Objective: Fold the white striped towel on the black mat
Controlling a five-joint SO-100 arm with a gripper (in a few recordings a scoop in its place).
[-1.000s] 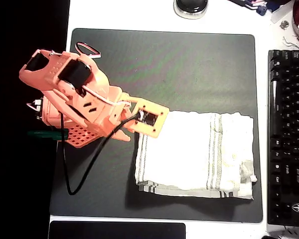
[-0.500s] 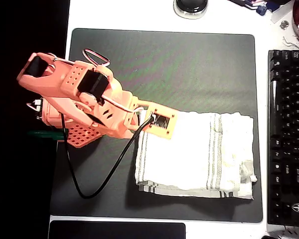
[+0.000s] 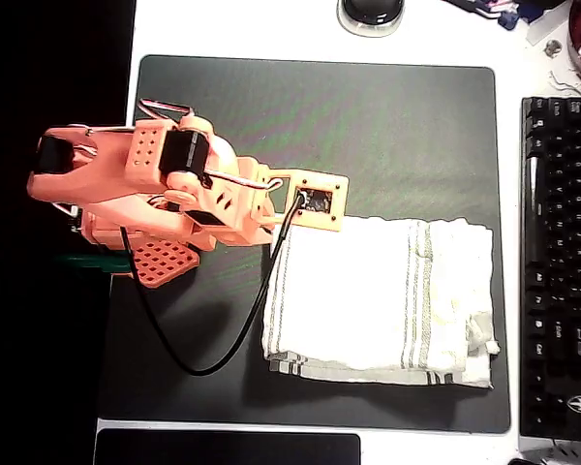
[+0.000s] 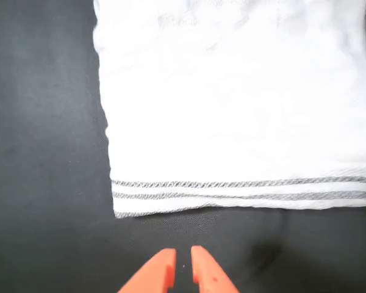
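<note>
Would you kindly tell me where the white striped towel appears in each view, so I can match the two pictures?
Overhead view: the white striped towel lies on the lower right part of the black mat, right of the orange arm.
Wrist view: the towel fills the upper centre and right, above the gripper, which is apart from it.
Shared landmark: the towel's striped edge nearest the gripper.

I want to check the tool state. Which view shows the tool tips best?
The wrist view: both orange tips of the tool show nearly closed above the black mat, short of the white striped towel. In the overhead view, the arm covers them.
</note>
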